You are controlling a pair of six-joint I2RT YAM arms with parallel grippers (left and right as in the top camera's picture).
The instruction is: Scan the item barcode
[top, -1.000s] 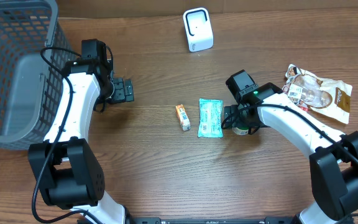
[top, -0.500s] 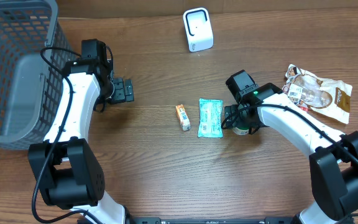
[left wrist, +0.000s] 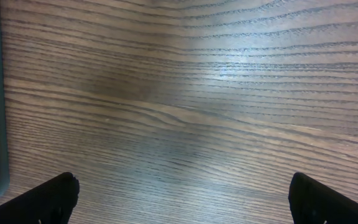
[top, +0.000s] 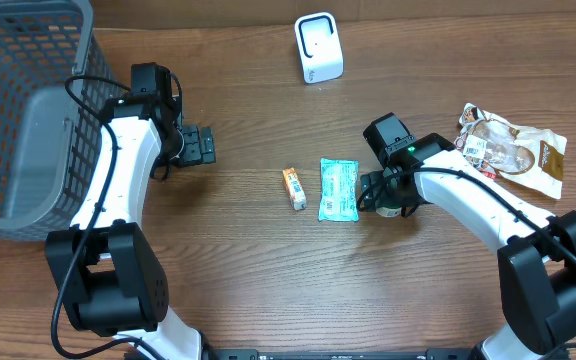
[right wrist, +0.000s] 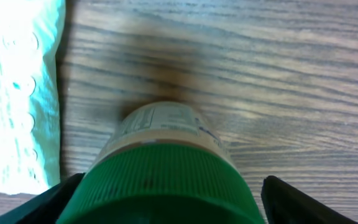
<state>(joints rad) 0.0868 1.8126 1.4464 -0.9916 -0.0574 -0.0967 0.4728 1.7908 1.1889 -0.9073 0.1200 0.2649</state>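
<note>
A bottle with a green ribbed cap (right wrist: 160, 183) and a pale label stands on the wood and fills the bottom of the right wrist view. My right gripper (right wrist: 173, 202) straddles the cap. Its left finger sits close against the cap and its right finger (right wrist: 297, 199) stands apart from it, so the jaws are open. From overhead the right gripper (top: 383, 195) hides most of the bottle (top: 392, 210). The white scanner (top: 318, 47) stands at the back centre. My left gripper (top: 206, 146) hovers wide open over bare wood (left wrist: 182, 199), holding nothing.
A teal packet (top: 338, 189) lies just left of the bottle, also at the left edge of the right wrist view (right wrist: 17, 93). A small orange box (top: 294, 188) lies further left. A snack bag (top: 513, 150) sits at far right. A grey basket (top: 18, 110) fills the left side.
The right gripper's jaws have narrowed slightly around the bottle cap. Neither arm has otherwise moved, and the items lie where they were.
</note>
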